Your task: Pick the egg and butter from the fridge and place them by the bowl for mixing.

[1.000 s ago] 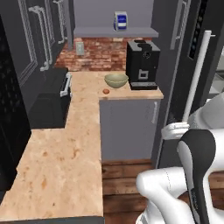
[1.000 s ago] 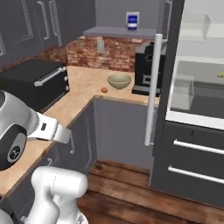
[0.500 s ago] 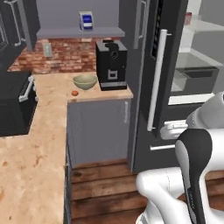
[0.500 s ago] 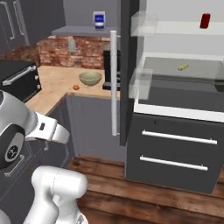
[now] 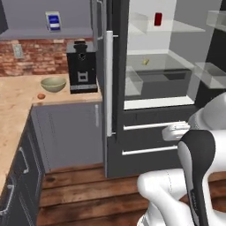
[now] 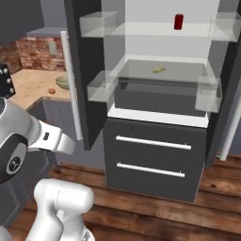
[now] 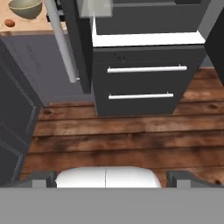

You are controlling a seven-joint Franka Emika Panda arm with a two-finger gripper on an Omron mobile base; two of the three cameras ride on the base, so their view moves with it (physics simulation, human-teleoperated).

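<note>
The fridge (image 6: pixel 155 155) stands open, its white inside and glass shelves showing. A small pale yellow butter (image 6: pixel 158 70) (image 5: pixel 144 62) lies on the middle glass shelf. To the left, the olive-beige bowl (image 5: pixel 53 84) (image 6: pixel 62 83) (image 7: pixel 25 8) sits on the wooden counter. The orange-brown egg (image 5: pixel 41 96) (image 6: pixel 52 91) (image 7: pixel 9 22) rests on the counter just in front of it. My gripper (image 7: pixel 112 178) is open and holds nothing. It hangs high over the wooden floor, well short of the fridge's lower drawers (image 7: pixel 144 81).
A red can (image 5: pixel 158 18) (image 6: pixel 178 21) stands on the top shelf. The open fridge door with its long pale handle (image 5: pixel 108 84) (image 6: pixel 70 84) (image 7: pixel 61 43) juts out between counter and fridge. A black coffee machine (image 5: pixel 82 73) stands beside the bowl. Dark cupboards (image 7: pixel 13 118) line the left.
The whole picture has swung from the counter corner to the open fridge, so the camera has moved. The gripper stays open.
</note>
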